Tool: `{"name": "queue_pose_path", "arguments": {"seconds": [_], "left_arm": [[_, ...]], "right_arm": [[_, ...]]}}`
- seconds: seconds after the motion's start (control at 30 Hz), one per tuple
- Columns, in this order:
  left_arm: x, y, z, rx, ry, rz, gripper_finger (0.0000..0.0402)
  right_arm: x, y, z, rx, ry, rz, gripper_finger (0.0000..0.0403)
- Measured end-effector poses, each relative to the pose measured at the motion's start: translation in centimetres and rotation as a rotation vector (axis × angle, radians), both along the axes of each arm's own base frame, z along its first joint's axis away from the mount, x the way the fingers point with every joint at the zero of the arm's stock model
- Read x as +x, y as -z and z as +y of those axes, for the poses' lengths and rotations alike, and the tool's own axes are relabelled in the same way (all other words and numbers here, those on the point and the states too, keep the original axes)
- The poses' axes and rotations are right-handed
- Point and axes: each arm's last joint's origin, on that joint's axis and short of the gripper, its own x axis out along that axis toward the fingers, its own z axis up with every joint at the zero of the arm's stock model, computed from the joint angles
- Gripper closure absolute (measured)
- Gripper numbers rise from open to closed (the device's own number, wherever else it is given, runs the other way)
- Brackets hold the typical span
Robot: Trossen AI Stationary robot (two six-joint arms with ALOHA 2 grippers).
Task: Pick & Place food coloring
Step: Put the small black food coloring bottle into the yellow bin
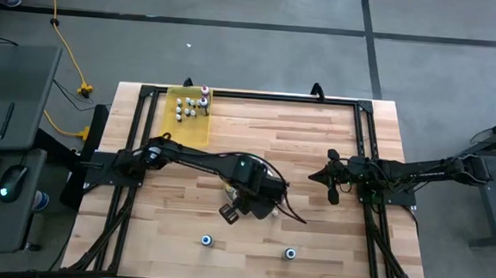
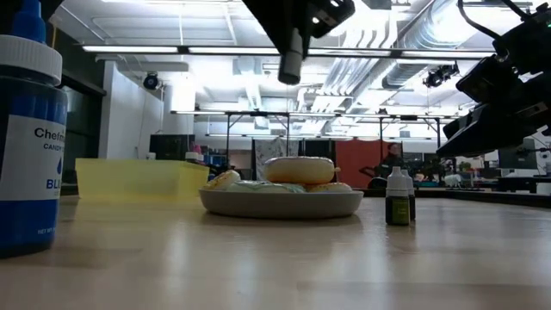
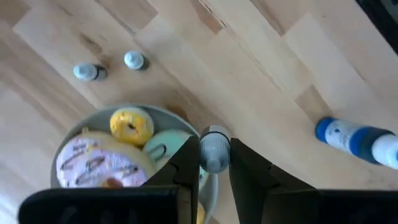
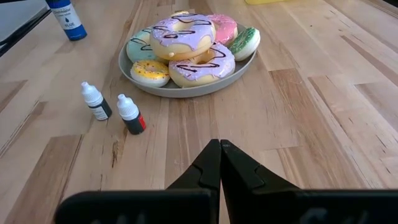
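My left gripper [image 3: 214,154] hangs above the plate of doughnuts [image 4: 180,91], shut on one tiny pale-grey food coloring bottle [image 3: 214,148]. In the low view that bottle [image 2: 291,62] hangs high over the plate [image 2: 280,203]. Two more small bottles [image 4: 96,101] [image 4: 130,114] stand upright on the wood beside the plate. Several others stand in the yellow tray [image 1: 192,107] at the table's far left. My right gripper [image 4: 219,149] is shut and waits above the table's right side [image 1: 331,184], pointing toward the plate. My left gripper pinches the small grey bottle between its two fingers [image 3: 186,163], on the bottle's body just behind the cap end [image 3: 215,134]. The fingers point down from above. The bottle is lifted clear and sticks out below the fingertips [image 2: 291,69], roughly upright.
A larger blue bottle [image 4: 65,17] stands on the wood beyond the plate from the right arm, and shows close up in the low view [image 2: 26,129]. Two round-capped bottles [image 1: 207,239] [image 1: 290,254] stand near the table's near edge. Black frame rails run along both sides.
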Motion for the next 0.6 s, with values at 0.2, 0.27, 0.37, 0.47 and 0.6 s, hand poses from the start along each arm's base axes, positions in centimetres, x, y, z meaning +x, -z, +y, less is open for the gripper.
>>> {"name": "queue_pose_path", "arguments": {"seconds": [0.2,0.27,0.37,0.47,0.6], "left_arm": [[-0.9,-1.4,2.2,-0.001,-0.097,0.036,0.0346],[-1.0,-1.6,2.8,0.0,-0.11,0.035,0.0346],[-1.5,-2.3,3.4,-0.001,-0.122,0.032,0.0346],[-2.4,-2.8,3.8,-0.006,-0.12,0.025,0.0346],[-4.1,-2.3,4.6,-0.008,-0.118,-0.007,0.0346]], "right_arm": [[0.0,0.0,0.0,0.0,0.0,-0.001,0.0402],[0.0,0.0,0.0,0.0,0.0,-0.001,0.0402],[0.0,0.0,0.0,0.0,0.0,0.0,0.0402],[0.0,0.0,0.0,0.0,0.0,0.0,0.0402],[0.0,0.0,0.0,0.0,0.0,0.003,0.0402]]}}
